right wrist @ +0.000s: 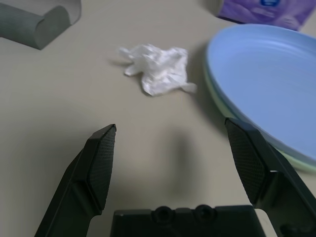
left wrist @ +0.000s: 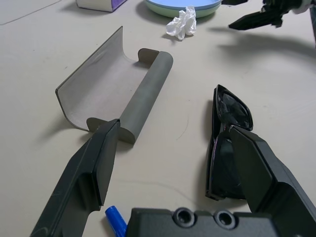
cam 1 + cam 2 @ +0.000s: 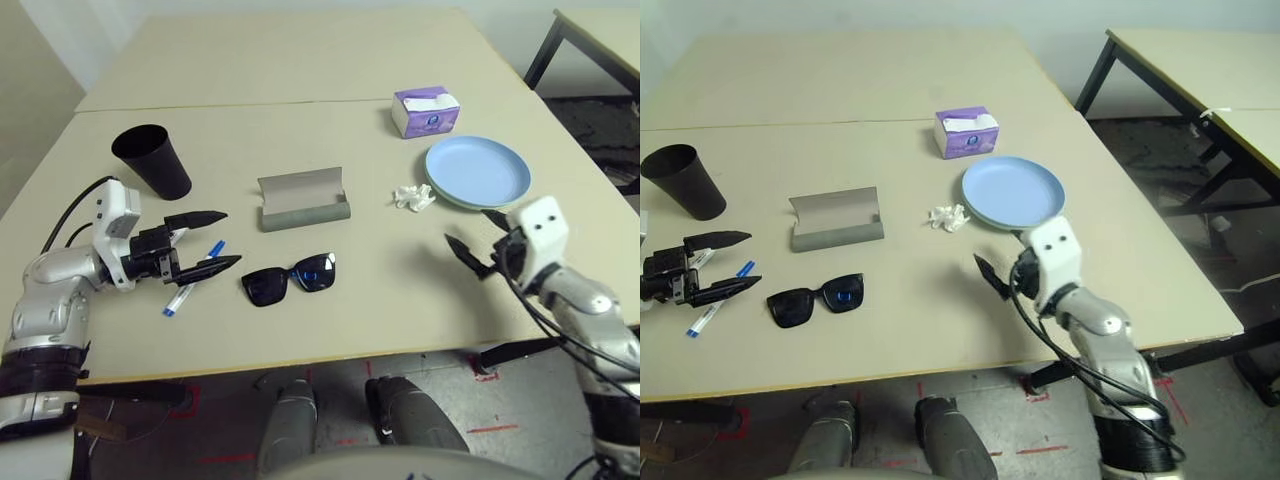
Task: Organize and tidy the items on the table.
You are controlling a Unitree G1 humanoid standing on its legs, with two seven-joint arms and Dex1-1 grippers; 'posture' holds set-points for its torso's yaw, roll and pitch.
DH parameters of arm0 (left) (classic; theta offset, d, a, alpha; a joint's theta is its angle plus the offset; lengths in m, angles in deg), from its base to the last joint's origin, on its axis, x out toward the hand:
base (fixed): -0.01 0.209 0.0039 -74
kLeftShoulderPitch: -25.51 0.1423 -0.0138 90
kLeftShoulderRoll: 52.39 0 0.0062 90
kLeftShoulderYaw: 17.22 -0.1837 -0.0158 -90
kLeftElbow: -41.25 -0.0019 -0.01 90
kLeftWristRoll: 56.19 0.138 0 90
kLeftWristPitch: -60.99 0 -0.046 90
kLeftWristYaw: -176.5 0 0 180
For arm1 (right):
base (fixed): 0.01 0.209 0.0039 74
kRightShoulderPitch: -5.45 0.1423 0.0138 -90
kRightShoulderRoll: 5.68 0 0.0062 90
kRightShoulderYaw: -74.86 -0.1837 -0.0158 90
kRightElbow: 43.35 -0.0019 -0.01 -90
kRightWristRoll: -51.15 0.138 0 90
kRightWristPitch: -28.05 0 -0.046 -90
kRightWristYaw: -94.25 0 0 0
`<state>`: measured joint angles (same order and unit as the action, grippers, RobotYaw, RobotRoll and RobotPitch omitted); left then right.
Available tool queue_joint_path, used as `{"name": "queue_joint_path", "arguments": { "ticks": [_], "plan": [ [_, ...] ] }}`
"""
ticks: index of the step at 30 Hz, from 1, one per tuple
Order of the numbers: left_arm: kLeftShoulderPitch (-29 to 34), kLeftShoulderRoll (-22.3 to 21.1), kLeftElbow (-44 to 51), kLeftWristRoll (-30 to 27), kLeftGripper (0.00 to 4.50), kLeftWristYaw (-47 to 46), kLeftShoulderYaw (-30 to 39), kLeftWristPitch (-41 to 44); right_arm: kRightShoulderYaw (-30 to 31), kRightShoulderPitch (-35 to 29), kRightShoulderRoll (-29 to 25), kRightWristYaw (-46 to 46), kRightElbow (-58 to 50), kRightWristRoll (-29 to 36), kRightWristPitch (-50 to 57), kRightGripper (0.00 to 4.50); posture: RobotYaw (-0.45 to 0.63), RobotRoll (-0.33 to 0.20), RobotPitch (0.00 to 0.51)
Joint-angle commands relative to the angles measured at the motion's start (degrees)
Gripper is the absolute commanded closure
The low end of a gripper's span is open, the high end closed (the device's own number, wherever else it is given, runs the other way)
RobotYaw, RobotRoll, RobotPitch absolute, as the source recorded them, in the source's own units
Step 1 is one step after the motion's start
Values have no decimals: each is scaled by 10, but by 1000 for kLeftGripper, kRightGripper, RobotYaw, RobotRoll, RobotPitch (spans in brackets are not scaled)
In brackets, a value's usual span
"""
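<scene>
Beige worktop (image 3: 330, 120), left tool (image 3: 205, 243) fingers apart at left over blue-capped pen (image 3: 193, 278), sunglasses (image 3: 289, 279) centre, right tool (image 3: 478, 240) apart lower right beside blue plate (image 3: 477, 171)

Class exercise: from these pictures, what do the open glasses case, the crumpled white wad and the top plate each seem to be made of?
Glasses case: probably felt-like fabric or faux leather, matte grey with no glare.
White wad: tissue paper by the look, thin, soft and crumpled.
Top plate: likely plastic, smooth pale blue with a soft sheen; glazed ceramic cannot be ruled out.
</scene>
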<state>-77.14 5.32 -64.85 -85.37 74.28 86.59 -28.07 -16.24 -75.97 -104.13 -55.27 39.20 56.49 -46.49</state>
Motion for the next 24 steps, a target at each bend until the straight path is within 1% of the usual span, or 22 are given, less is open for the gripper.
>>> {"name": "queue_joint_path", "arguments": {
  "ticks": [1, 7, 13, 19, 24],
  "plan": [
    [8, -2, 11, 6, 0, -7, 9, -4, 24, 10, 11, -4, 53, -14, -9, 46, -23, 0, 147],
    [14, -1, 29, 9, 0, -14, 9, -8, 28, 42, 27, -5, 111, -10, -17, 46, -19, 0, 139],
    [14, -3, 30, 12, 0, -15, 8, -13, 36, 69, 45, -6, 139, -9, -12, 46, -17, 0, 135],
    [15, -4, 26, 14, 0, -13, 9, -18, 28, 96, 73, -13, 167, 4, 8, 46, -18, 0, 131],
    [20, -2, 24, 18, 0, -11, 7, -25, 30, 135, 89, -17, 202, 0, 6, 46, -19, 0, 130]
  ]
}}
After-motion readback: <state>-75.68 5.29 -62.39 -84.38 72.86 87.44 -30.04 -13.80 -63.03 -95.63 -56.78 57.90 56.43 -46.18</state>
